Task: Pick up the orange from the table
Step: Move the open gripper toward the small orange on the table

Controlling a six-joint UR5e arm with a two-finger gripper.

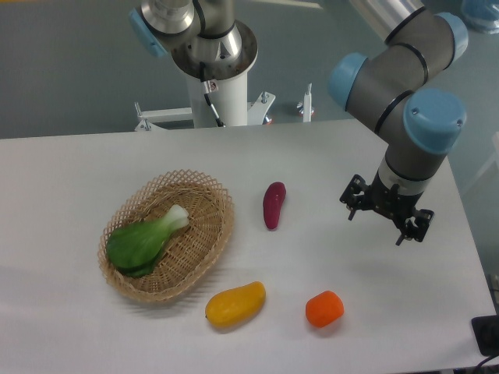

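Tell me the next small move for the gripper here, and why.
Probably shift the gripper toward the near edge and a bit toward the basket side until it is over the orange, then descend. It hangs above bare table, apart from the orange and holding nothing. The orange lies alone, clear of the mango, so a top approach looks unobstructed.

A small, smooth red-orange orange (pixel 324 308) lies on the matte white worktop (pixel 70 171). The woven wicker basket (pixel 204 243) is tan, latticed; its leafy vegetable (pixel 144 240) green.
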